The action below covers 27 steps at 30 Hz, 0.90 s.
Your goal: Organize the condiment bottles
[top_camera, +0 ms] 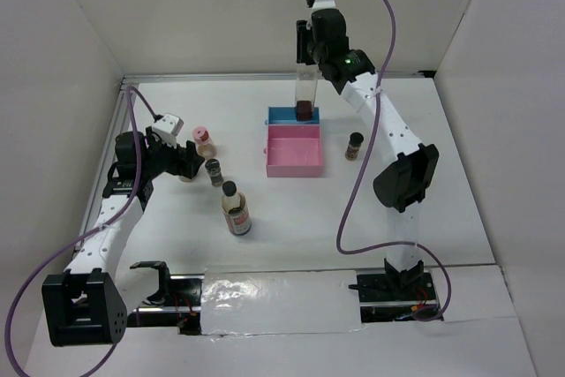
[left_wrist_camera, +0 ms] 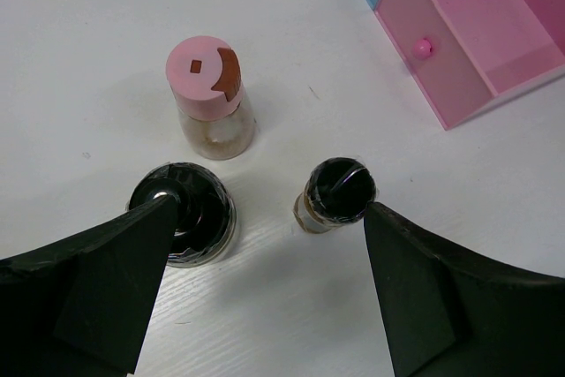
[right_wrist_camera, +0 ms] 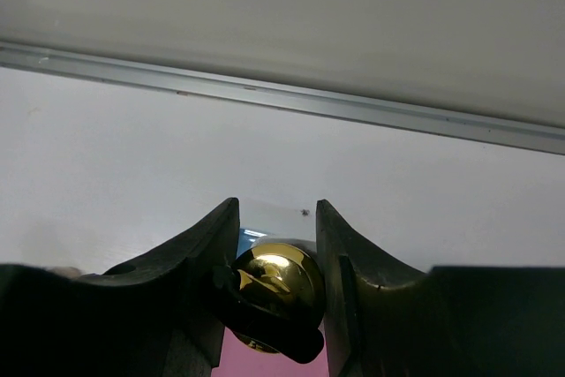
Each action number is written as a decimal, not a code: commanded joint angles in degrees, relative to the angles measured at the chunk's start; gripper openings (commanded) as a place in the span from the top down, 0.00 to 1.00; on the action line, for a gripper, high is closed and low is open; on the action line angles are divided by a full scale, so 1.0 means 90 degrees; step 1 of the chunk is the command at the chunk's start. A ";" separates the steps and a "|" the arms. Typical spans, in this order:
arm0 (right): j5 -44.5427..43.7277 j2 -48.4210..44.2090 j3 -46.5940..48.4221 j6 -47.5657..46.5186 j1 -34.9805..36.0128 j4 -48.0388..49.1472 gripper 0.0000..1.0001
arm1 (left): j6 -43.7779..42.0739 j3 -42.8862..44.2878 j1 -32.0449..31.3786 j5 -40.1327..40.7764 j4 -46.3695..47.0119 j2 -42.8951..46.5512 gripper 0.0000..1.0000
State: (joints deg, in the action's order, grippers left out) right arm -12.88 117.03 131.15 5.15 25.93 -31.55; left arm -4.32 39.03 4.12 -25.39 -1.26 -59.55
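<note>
My right gripper [top_camera: 305,49] is shut on the gold cap [right_wrist_camera: 274,293] of the tall clear bottle [top_camera: 305,90], which is held upright with its base above the blue end of the tray [top_camera: 282,116]. My left gripper [left_wrist_camera: 269,211] is open and low over the table. One dark-capped spice jar [left_wrist_camera: 183,214] is at its left fingertip and another [left_wrist_camera: 337,193] is just inside its right fingertip. The pink-capped jar [left_wrist_camera: 205,94] stands just beyond them. A black-capped bottle with tan liquid [top_camera: 236,211] stands nearer the front. Another spice jar [top_camera: 354,145] stands right of the tray.
The pink part of the tray [top_camera: 294,149] is an open box at mid-table, and it also shows in the left wrist view [left_wrist_camera: 468,33]. White walls close in the back and both sides. A foil-covered strip [top_camera: 274,293] runs along the near edge between the arm bases.
</note>
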 commanded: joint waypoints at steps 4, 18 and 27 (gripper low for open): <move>0.0133 0.0033 -0.0178 0.0122 -0.0128 0.0898 1.00 | -0.0038 0.0244 0.0050 -0.0099 0.0267 0.0015 0.01; -0.0375 -0.0288 -0.1776 0.0414 -0.0137 0.1669 1.00 | -0.0038 0.0176 0.0040 -0.0119 0.0286 0.0083 0.01; -0.0326 -0.0708 -0.2414 0.0493 -0.0137 0.1757 0.54 | -0.0126 0.0156 0.0040 -0.0333 0.0315 0.0181 0.01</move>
State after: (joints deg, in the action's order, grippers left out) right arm -15.20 114.65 111.07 8.86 24.80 -18.81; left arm -4.43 39.03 4.12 -25.98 -1.23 -59.09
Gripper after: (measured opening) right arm 0.462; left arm 0.994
